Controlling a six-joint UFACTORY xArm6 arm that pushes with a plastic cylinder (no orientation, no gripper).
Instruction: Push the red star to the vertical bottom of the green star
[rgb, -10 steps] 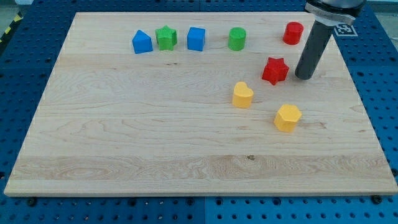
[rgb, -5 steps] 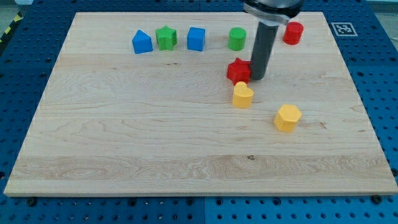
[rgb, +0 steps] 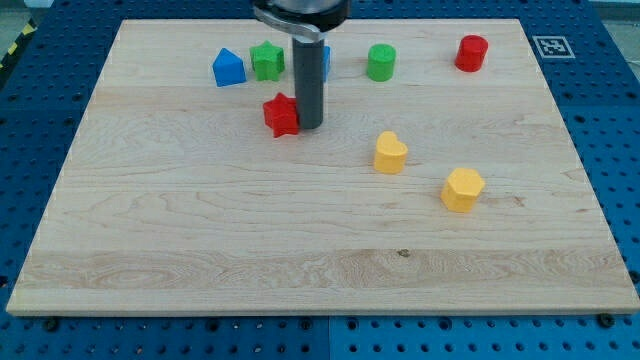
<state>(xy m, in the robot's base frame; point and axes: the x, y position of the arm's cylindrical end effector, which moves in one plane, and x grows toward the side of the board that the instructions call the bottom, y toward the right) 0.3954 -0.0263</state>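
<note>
The red star (rgb: 281, 115) lies on the wooden board (rgb: 200, 220), below and slightly to the right of the green star (rgb: 266, 60) near the view's top. My tip (rgb: 309, 125) touches the red star's right side. The rod rises from there and hides most of the blue cube (rgb: 325, 60) behind it.
A blue house-shaped block (rgb: 228, 68) sits left of the green star. A green cylinder (rgb: 381, 62) and a red cylinder (rgb: 471, 53) stand at the view's top right. A yellow heart (rgb: 390, 153) and a yellow hexagon (rgb: 462, 189) lie right of centre.
My tip has swept left across the board, pushing the red star with it from right of centre to just below the green star. The other blocks have not moved.
</note>
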